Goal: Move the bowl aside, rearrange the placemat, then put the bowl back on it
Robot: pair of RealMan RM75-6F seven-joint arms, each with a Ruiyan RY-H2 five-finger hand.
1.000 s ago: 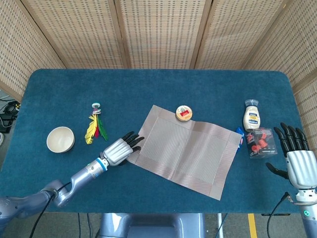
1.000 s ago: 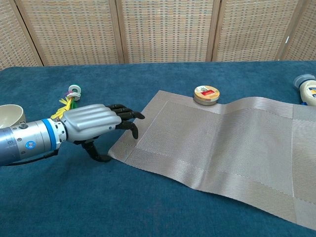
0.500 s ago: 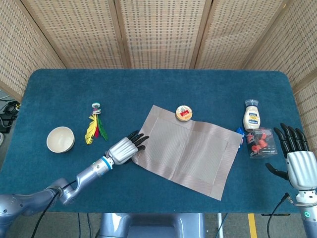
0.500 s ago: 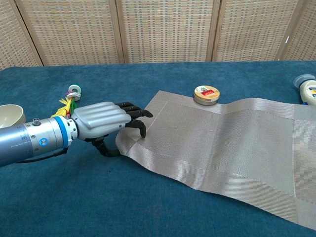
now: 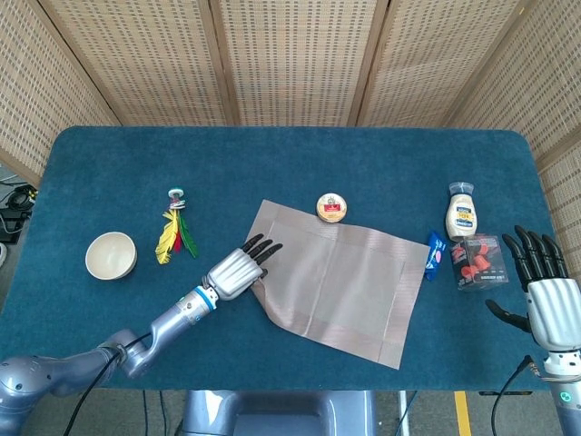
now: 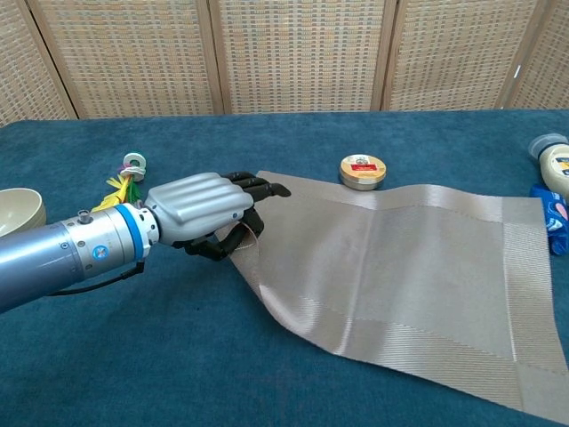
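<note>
Flanking the placemat (image 5: 340,280): tin (image 5: 332,207), feather toy (image 5: 176,232).

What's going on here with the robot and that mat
The left hand grips the near-left edge of the placemat and is turning it on the blue table. The bowl already sits aside at the table's left end. The right hand hangs open near the right edge, holding nothing.
</note>
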